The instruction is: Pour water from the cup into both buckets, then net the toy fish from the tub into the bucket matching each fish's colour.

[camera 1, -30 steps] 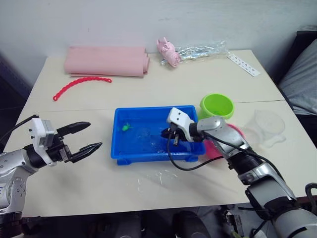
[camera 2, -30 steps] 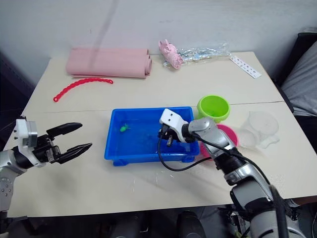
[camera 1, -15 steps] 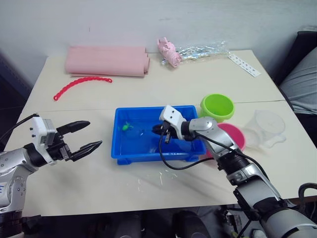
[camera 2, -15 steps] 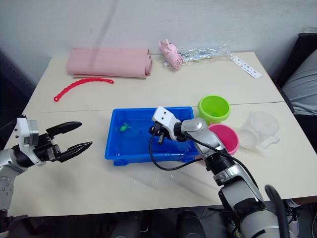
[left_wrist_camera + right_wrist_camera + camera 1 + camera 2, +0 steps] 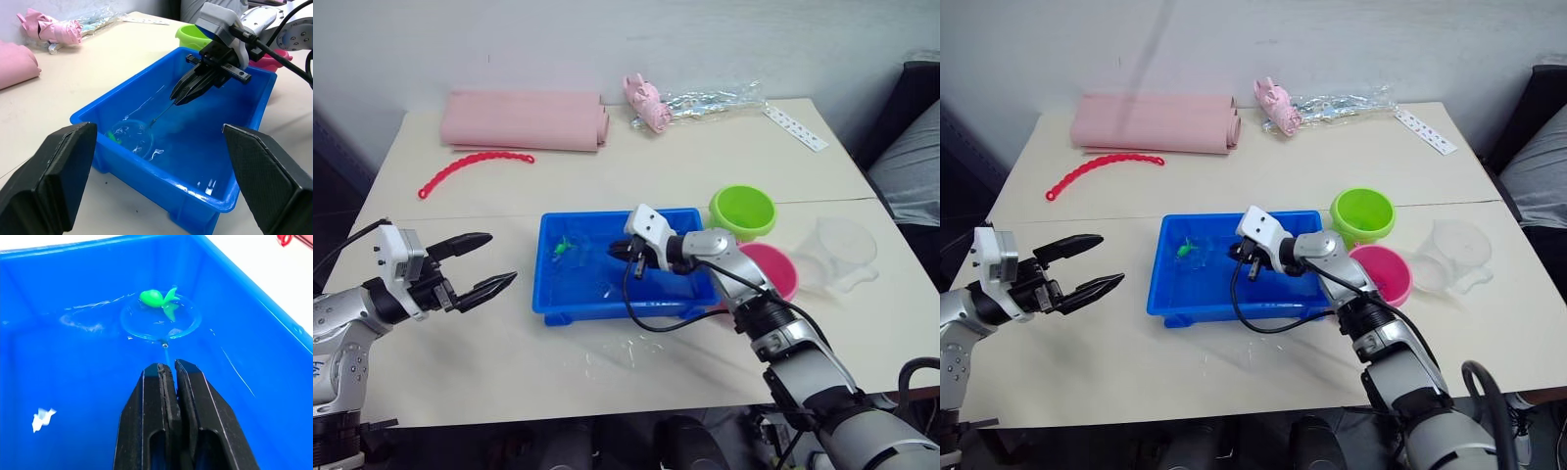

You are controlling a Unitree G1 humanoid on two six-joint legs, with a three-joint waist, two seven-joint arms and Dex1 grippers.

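Beige tabletop (image 5: 636, 176) carries the blue tub (image 5: 570, 305). Inside it, the right gripper (image 5: 168, 374) pinches the net (image 5: 160, 323) by its thin handle — the hoop lies in the water with a green fish (image 5: 159, 298) at its rim. The left gripper (image 5: 489, 262) hovers beside the tub, fingers spread wide, holding nothing. Green bucket (image 5: 741, 211) and pink bucket (image 5: 771, 269) stand just beyond the tub — the clear cup (image 5: 842, 253) lies near them.

Back of the table has a folded pink cloth (image 5: 523, 120) on the left, with a red bead chain (image 5: 473, 168) curving just in front of it. Further right there's a small pink bundle (image 5: 647, 102) touching a crinkly clear plastic bag (image 5: 715, 98), then a white strip (image 5: 795, 128) lying at an angle near the far right corner.
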